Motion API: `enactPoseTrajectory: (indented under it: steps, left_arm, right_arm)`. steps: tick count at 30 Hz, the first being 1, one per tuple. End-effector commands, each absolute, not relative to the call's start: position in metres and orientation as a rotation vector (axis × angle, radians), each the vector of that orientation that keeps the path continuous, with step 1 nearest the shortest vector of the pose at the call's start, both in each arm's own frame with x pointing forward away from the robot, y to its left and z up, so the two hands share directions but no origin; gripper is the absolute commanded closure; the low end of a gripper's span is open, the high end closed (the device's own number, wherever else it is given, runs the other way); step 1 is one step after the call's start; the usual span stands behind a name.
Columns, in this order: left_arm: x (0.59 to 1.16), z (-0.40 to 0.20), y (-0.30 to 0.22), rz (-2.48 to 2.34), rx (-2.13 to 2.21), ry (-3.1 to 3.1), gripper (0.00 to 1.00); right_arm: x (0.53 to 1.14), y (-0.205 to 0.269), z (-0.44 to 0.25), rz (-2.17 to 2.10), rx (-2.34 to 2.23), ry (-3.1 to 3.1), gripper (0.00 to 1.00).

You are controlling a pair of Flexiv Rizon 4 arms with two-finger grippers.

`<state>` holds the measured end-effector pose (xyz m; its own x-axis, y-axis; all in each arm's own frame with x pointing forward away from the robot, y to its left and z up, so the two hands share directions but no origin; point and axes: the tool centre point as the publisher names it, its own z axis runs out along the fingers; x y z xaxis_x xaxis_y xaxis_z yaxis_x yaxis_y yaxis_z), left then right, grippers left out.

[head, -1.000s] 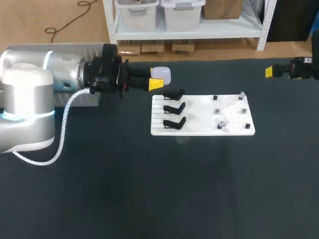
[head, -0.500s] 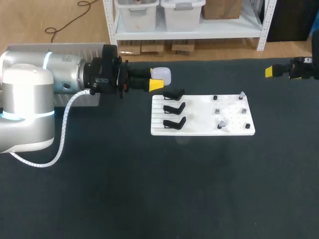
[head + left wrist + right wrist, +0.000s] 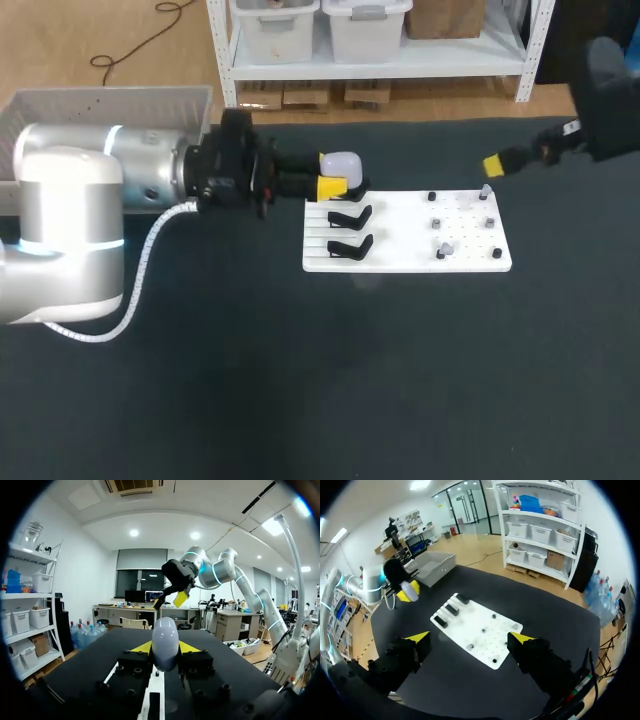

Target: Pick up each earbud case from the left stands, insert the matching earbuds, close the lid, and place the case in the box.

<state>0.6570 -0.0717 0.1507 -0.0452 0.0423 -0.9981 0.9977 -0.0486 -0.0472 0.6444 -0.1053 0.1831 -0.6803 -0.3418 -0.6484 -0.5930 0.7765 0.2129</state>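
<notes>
A pale, rounded earbud case is held above the back left corner of the white board, with my left gripper shut on it. In the left wrist view the case stands upright between the two yellow tips of the left gripper. Black stands line the board's left side, and the rearmost one is partly hidden under the gripper. Small earbuds sit on pegs at the board's right. My right gripper hangs open and empty behind the board's right end; the right wrist view shows this gripper high over the board.
A grey box stands at the table's back left, behind my left arm; it also shows in the right wrist view as the box. The dark table stretches in front of the board.
My left gripper has carried the case to the right, over the board's back left corner. My right arm has swung left, closer to the board's right end.
</notes>
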Motion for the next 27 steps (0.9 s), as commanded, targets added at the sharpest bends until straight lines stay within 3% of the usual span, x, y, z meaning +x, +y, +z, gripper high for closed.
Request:
enactPoseTrajectory:
  steps: [1,27]
  left_arm:
    - [0.657,0.146,-0.074,-1.260,1.260,1.250,1.00]
    - [0.652,0.130,-0.075,-1.217,1.319,1.179,1.00]
  right_arm:
    - [0.618,-0.079,0.195,0.364,-0.654,2.389,0.00]
    - [0.577,-0.029,0.176,0.452,-0.663,2.481,0.00]
